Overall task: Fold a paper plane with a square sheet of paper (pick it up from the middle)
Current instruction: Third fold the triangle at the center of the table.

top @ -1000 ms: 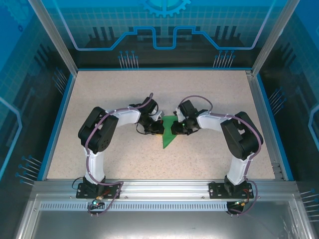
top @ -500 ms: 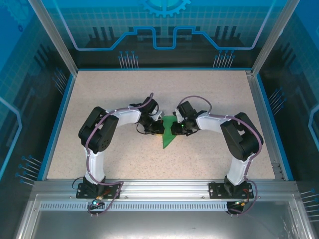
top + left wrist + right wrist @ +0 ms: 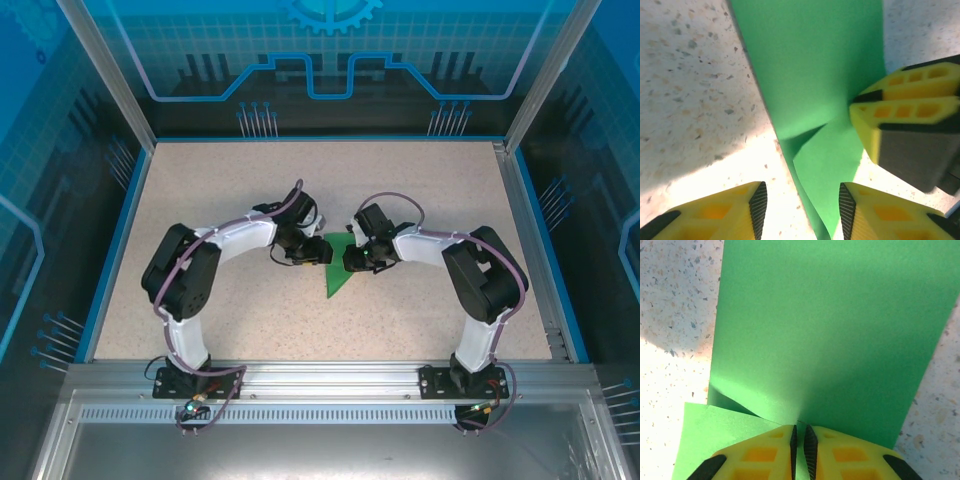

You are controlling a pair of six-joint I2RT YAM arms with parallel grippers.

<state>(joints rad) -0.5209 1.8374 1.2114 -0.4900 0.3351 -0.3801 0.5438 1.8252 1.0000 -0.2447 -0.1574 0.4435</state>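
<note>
Tool on the right arm [image 3: 800,432] is slightly open at an edge of the folded green paper [image 3: 830,330], jaws nearly together; the left tool [image 3: 800,200] stands half open, jaws either side of the paper's narrow creased end. The paper lies at the middle of the bench [image 3: 200,190].

We find the creased triangular green paper sheet [image 3: 338,280] lying midway on the worktop [image 3: 200,190], point toward the near edge; left fingers [image 3: 715,217] straddle its left edge, right fingers [image 3: 765,457] are slightly open at its right side.
</note>
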